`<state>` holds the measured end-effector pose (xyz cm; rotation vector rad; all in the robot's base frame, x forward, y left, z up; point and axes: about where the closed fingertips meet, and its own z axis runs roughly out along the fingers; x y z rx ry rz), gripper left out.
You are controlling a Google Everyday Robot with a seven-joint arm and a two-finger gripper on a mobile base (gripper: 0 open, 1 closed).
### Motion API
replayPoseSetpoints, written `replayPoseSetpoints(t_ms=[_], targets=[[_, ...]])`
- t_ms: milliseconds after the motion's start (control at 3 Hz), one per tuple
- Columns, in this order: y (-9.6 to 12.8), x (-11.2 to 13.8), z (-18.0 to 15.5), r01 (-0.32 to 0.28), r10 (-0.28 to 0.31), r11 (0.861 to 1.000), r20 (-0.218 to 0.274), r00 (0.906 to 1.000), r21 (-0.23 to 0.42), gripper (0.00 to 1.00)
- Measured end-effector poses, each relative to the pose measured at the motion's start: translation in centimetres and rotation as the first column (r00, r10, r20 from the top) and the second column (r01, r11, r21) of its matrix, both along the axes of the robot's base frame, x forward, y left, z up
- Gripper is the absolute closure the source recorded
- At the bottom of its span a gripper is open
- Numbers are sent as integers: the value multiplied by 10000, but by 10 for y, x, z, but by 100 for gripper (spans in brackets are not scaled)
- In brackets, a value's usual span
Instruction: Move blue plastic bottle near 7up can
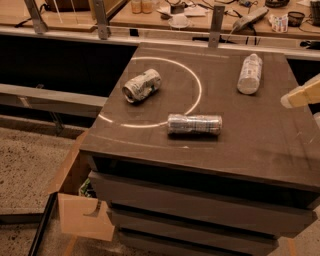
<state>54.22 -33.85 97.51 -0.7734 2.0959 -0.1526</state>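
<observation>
The blue plastic bottle (249,73) lies on its side at the far right of the dark cabinet top (250,140), cap pointing away. The 7up can (142,85), short and dented, lies on its side at the left, inside a white painted ring. My gripper (301,95) enters at the right edge as a pale finger, to the right of the bottle and a little nearer the camera, not touching it. Most of the gripper is out of frame.
A slimmer silver can (194,124) lies on its side near the front middle, on the ring's edge. A workbench (210,15) with clutter runs behind the cabinet. An open cardboard box (80,200) sits on the floor at the lower left.
</observation>
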Motion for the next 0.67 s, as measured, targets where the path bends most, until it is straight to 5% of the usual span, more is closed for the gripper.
replayPoseSetpoints(t_ms=[667], targets=[[1, 13, -4, 457, -467, 9975, 166, 9988, 542, 0]])
